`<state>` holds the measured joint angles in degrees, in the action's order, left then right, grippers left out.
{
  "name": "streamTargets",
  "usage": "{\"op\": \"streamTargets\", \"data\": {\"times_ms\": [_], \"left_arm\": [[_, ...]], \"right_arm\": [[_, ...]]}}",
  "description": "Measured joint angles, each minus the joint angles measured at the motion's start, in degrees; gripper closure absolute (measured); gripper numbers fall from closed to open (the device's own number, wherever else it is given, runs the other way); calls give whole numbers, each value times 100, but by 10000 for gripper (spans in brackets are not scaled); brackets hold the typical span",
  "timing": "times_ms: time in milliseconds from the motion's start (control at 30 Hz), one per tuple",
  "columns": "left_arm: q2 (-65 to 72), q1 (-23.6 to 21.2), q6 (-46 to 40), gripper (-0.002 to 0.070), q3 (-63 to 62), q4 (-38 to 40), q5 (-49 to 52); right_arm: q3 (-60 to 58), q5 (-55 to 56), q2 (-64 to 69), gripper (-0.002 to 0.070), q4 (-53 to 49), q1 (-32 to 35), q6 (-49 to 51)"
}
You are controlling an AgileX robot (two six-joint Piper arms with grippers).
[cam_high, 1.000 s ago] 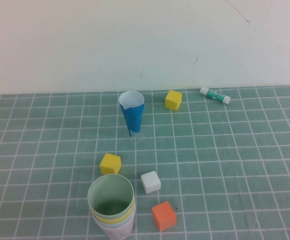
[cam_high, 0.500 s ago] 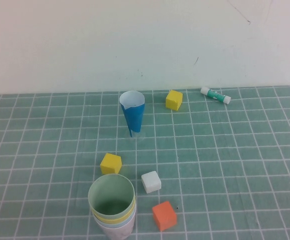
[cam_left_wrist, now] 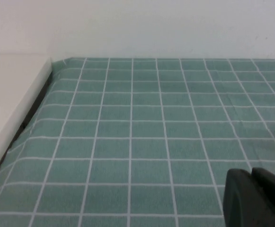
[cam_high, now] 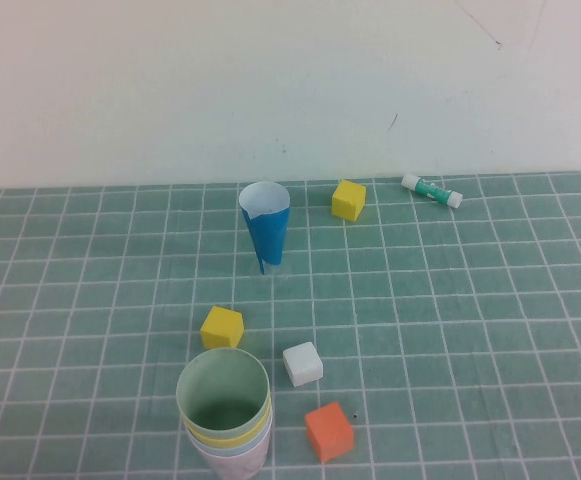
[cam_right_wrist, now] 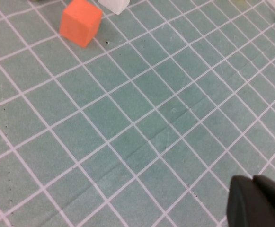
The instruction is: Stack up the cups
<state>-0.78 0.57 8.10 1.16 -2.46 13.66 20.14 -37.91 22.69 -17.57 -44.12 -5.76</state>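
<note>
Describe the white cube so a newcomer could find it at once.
Start from the stack of cups at the green checked mat's near edge. The white cube sits just to its right; the neighbouring cubes are yellow and orange.

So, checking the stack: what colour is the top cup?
Pale sage green top cup, clearest in the high view.

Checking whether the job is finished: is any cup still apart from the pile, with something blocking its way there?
The blue cup is still apart; the other cups sit nested in one pile, green on top. Left tool and right tool are shut, holding nothing, away from the pile.
</note>
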Motion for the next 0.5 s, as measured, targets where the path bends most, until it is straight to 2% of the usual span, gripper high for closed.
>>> {"op": "streamTargets", "data": {"times_ms": [200, 367, 500], "left_arm": [[0, -71, 136, 676, 1, 162, 350], [0, -49, -251, 676, -10, 185, 386], [0, 59, -214, 676, -10, 185, 386]], "right_arm": [[0, 0, 0, 678, 0, 0, 0], [0, 0, 0, 678, 0, 0, 0], [0, 0, 0, 678, 0, 0, 0]]}}
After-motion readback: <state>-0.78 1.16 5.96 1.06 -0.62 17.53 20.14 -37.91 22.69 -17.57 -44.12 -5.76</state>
